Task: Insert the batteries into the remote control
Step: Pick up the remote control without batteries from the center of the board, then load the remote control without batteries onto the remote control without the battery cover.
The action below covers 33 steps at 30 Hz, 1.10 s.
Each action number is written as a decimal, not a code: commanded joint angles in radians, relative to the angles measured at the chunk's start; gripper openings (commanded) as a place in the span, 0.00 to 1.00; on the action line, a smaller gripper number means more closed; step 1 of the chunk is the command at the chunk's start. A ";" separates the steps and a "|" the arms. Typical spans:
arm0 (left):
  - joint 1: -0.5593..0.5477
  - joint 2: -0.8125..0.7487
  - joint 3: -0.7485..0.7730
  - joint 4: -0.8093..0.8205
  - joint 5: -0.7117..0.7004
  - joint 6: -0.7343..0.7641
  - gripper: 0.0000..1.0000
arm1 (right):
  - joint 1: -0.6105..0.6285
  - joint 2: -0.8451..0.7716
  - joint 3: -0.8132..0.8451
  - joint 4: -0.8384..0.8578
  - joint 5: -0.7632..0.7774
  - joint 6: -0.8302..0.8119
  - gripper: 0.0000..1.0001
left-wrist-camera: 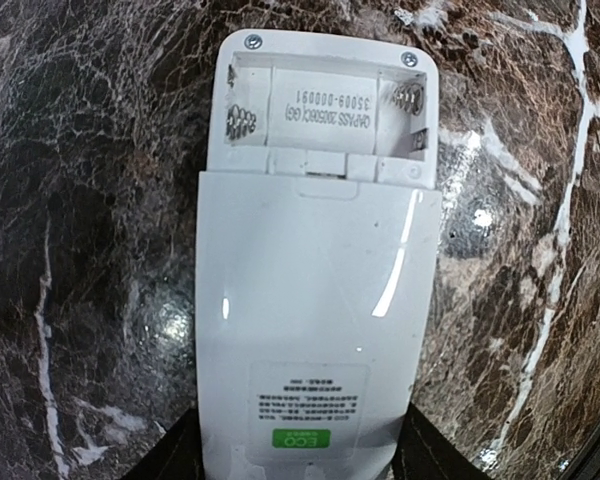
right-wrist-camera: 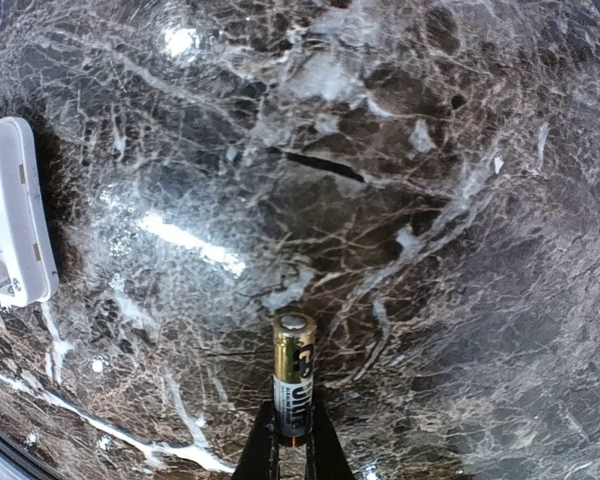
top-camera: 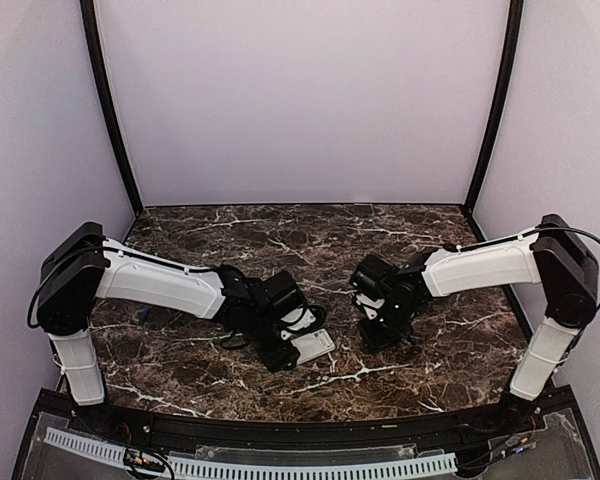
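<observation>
Battery (right-wrist-camera: 293,372) in right pincer (right-wrist-camera: 292,428); remote control (left-wrist-camera: 315,300) (compartment open) nearby.

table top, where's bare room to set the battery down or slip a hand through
The table is bare along the back wall, and in the strip between the remote control and the near edge. Crowded in the middle: left tool on the remote, right tool pinching the battery close beside it.
</observation>
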 commanded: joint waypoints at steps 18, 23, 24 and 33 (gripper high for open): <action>-0.002 -0.106 -0.174 0.119 0.036 0.050 0.64 | -0.020 -0.010 0.146 -0.234 -0.180 -0.153 0.00; -0.001 -0.096 -0.171 0.137 0.064 0.089 0.44 | -0.032 -0.006 0.180 -0.265 -0.254 -0.196 0.00; -0.002 -0.095 -0.171 0.143 0.070 0.098 0.39 | -0.036 0.000 0.187 -0.272 -0.267 -0.204 0.00; -0.061 -0.043 -0.124 0.210 0.050 0.211 0.33 | -0.055 0.066 0.266 -0.351 -0.416 -0.207 0.00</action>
